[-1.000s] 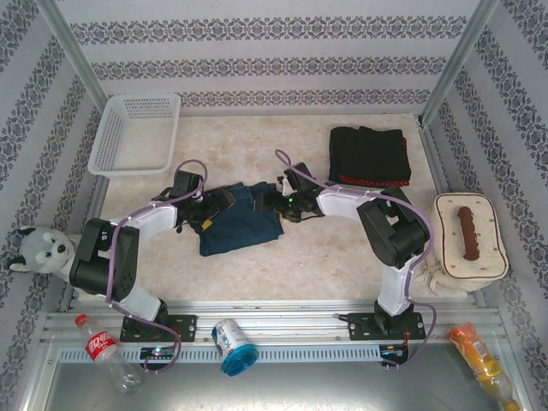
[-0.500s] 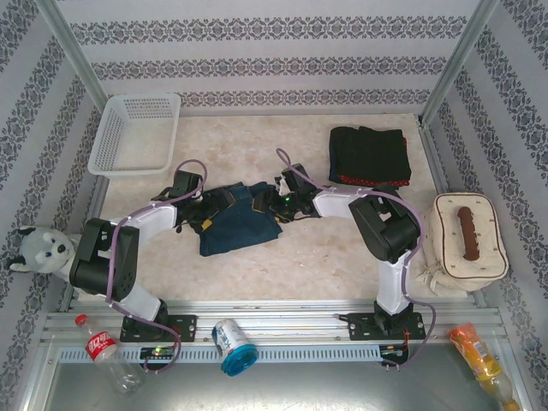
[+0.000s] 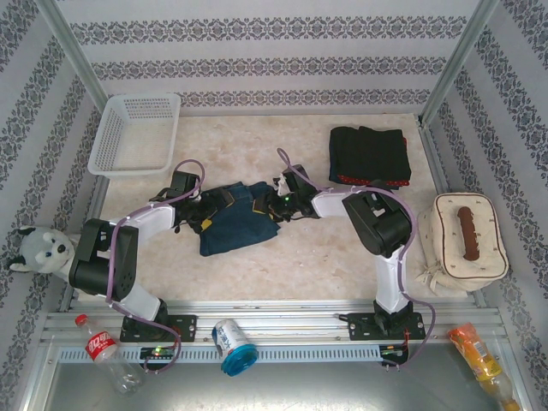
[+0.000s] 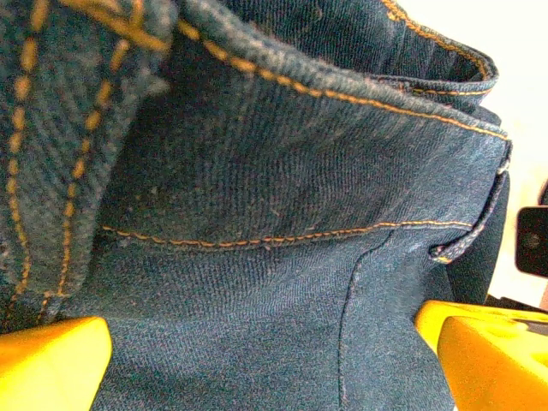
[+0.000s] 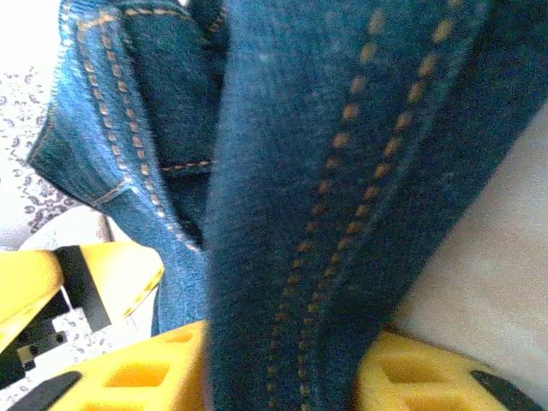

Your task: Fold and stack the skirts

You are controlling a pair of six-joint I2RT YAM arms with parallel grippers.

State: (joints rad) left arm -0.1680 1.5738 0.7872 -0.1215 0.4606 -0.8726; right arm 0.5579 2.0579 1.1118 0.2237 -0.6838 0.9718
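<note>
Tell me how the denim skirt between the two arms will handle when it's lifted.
Likely floppy: the denim skirt lies in soft folds on the table and bunches into a ridge between the right fingers. Probably heavy for cloth, given its thick weave and doubled seams. Unlikely to slip; the coarse twill should hold in a pinch.
</note>
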